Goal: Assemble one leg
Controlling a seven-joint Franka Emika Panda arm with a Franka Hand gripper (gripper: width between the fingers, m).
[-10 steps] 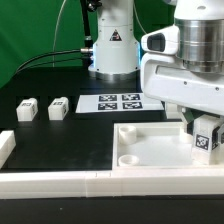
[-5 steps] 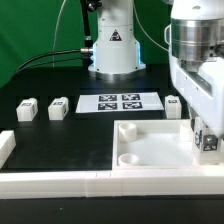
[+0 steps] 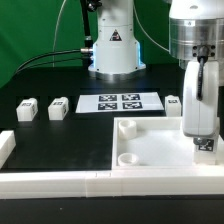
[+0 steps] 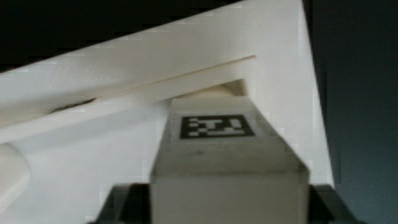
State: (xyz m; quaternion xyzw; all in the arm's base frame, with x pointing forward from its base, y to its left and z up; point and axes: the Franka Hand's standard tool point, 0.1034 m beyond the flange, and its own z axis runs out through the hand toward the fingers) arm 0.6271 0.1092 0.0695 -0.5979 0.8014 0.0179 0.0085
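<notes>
My gripper [image 3: 205, 148] is shut on a white leg block [image 3: 206, 146] with a marker tag and holds it upright at the right edge of the large white tray-like part [image 3: 150, 150], touching or just above it. In the wrist view the leg [image 4: 222, 150] fills the space between both black fingers [image 4: 128, 205], its tag facing the camera, with the tray's white surface [image 4: 107, 110] beyond it. Three more legs lie on the black table: two at the exterior view's left [image 3: 27, 109] [image 3: 59, 107] and one by the marker board's right end [image 3: 174, 104].
The marker board [image 3: 120, 102] lies flat in front of the robot base [image 3: 112, 50]. A long white rail [image 3: 60, 182] runs along the table's front edge, with a short white piece [image 3: 6, 148] at the far left.
The gripper has turned with the leg, which still sits at the tray's right edge. The leg by the marker board, partly hidden a second ago, now shows in full.
</notes>
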